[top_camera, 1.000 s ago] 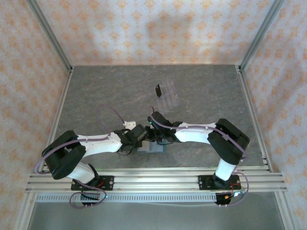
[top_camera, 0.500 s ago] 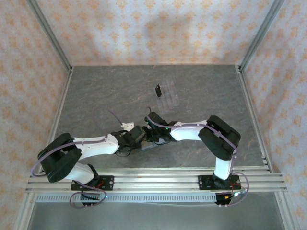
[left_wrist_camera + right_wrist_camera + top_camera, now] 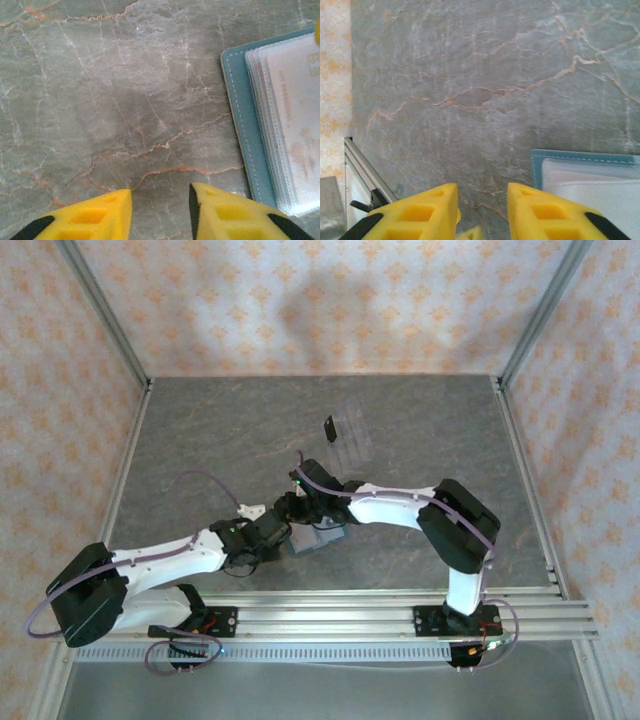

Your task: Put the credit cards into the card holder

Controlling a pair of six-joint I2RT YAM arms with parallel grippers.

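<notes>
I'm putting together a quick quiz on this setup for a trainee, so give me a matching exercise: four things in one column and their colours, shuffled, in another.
Things
1. Border of the wallet
2. Card at the clear tray
3. Fingers of the left gripper
4. Table

Colours
A. Yellow
B. Grey with pale veins
C. Black
D. Teal

Pairs: 1-D, 2-C, 3-A, 4-B
</notes>
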